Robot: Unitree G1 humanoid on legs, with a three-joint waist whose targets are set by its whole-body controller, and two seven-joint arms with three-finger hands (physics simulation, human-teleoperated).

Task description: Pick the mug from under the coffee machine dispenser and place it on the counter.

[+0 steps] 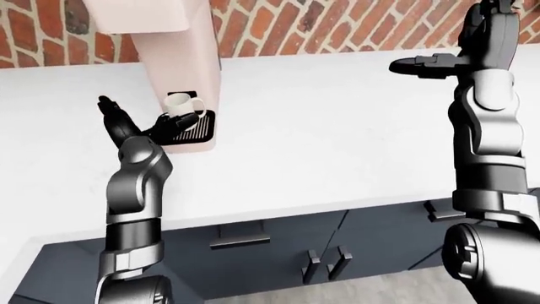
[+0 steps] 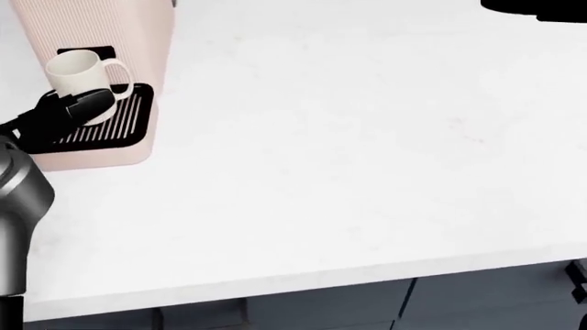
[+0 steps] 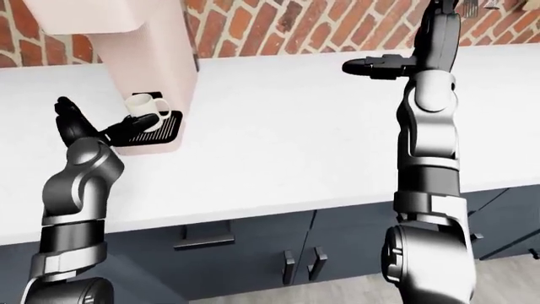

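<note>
Mug (image 2: 75, 71) on the drip tray (image 2: 124, 124), under the coffee machine (image 1: 182, 57), untouched | left hand (image 1: 139, 126) spread wide just beside it, holding nothing; probably best to wrap the body, lift clear of the tray | right hand (image 1: 430, 64) raised well off to the right, looks flat open | dispenser hidden, mug's lower half partly covered by fingers.

We see one mug (image 1: 180, 104), one coffee machine (image 1: 177, 50), one counter (image 1: 337, 126) and two robot hands: the left hand (image 1: 139, 123) and the right hand (image 1: 426, 64).

Arms: glossy dark-grey rounded segments, black joints. Left hand (image 1: 126, 123), right hand (image 1: 435, 63): black, five-fingered.
</note>
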